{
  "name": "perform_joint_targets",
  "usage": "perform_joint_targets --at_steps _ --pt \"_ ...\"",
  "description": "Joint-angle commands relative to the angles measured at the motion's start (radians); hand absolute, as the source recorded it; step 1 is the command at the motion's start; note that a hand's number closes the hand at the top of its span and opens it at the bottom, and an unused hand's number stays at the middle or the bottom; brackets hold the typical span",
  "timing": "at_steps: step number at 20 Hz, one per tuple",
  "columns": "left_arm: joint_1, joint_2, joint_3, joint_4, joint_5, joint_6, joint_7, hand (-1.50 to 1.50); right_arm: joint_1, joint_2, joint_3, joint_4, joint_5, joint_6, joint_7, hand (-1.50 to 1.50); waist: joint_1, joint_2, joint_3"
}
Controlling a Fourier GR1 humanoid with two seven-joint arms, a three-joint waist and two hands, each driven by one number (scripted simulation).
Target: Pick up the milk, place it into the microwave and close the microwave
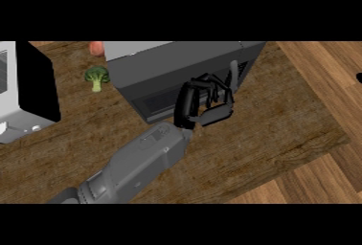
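The dark grey microwave (180, 64) stands at the back middle of the wooden counter (283, 119), and its door looks shut or nearly shut. My right hand (209, 103) is against the microwave's front face. Its fingers are slightly bent and hold nothing. The grey forearm (141, 162) comes in from the lower left. No milk is visible in this view. My left hand does not show.
A broccoli floret (97, 76) lies left of the microwave, with a reddish object (96, 47) behind it. A white and black appliance (25, 95) fills the far left. The counter's edge runs diagonally at the right, with wooden floor (332, 86) beyond.
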Motion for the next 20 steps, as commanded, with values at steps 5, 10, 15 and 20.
perform_joint_targets --at_steps 5,10,15,20 --pt "-0.070 0.000 0.022 0.079 0.044 -0.022 0.013 1.50 -0.008 -0.024 0.011 0.001 -0.056 0.042 0.022 -1.50 -0.011 0.019 -0.001" --pt "-0.067 0.000 0.013 0.094 0.060 -0.020 -0.001 1.50 -0.012 -0.036 0.019 -0.012 -0.072 0.046 0.037 -1.50 -0.009 0.017 -0.002" --pt "-0.068 0.000 0.007 0.096 0.076 -0.020 -0.019 1.50 -0.015 -0.059 0.001 -0.007 -0.093 0.052 0.046 -1.50 -0.020 0.014 -0.002" --pt "-0.075 0.000 0.000 0.109 0.086 -0.021 -0.026 1.50 -0.024 -0.073 -0.001 -0.004 -0.111 0.071 0.052 -1.50 -0.011 0.018 0.000"
